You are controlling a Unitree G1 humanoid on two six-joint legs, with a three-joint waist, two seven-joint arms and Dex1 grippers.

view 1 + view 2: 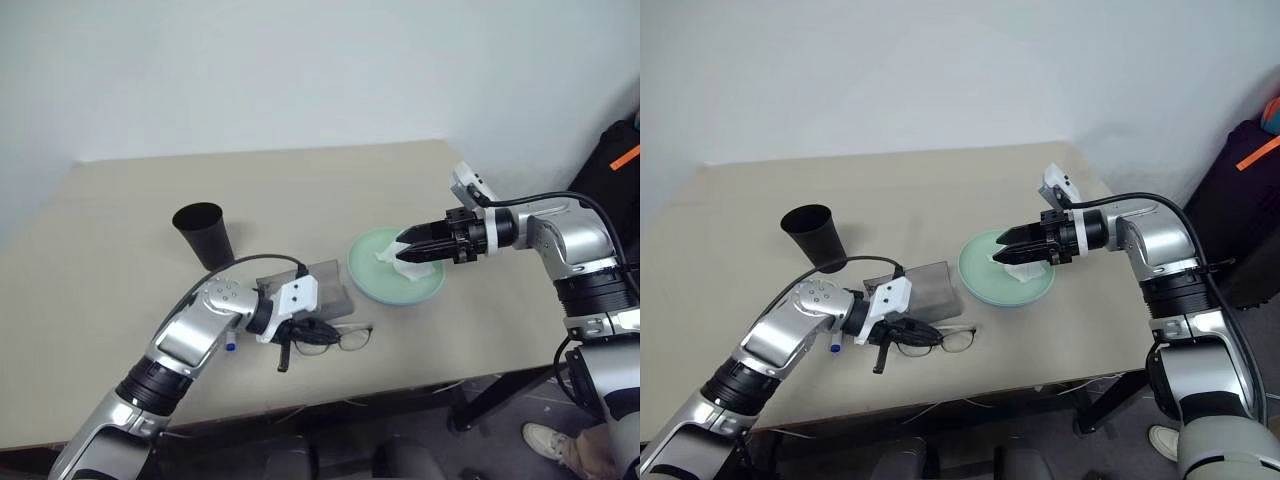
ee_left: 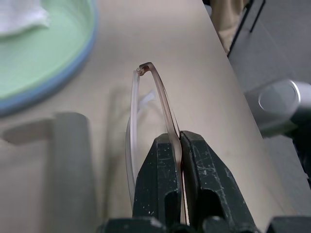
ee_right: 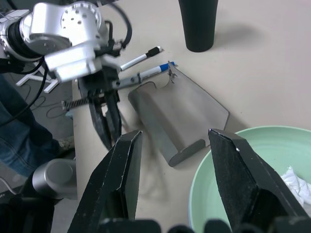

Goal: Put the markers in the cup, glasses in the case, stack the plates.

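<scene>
My left gripper (image 2: 179, 138) is shut on a thin arm of the dark wire-framed glasses (image 1: 347, 338) near the table's front edge, just in front of the grey case (image 1: 322, 286). The mint green plate (image 1: 402, 291) lies on the light blue plate (image 2: 58, 82), right of the case. Over that stack my right gripper (image 1: 402, 251) hovers open, nothing between its fingers. The black cup (image 1: 205, 233) stands upright behind and left of the case. Two markers lie left of the case, one black-capped (image 3: 143, 58), one blue-capped (image 3: 151, 72).
A crumpled white tissue (image 3: 295, 180) lies in the green plate. The table's front edge (image 1: 330, 402) runs close in front of the glasses. A black bag with an orange stripe (image 1: 615, 165) stands off the table's right side, and a person's shoe (image 1: 545, 440) shows on the floor.
</scene>
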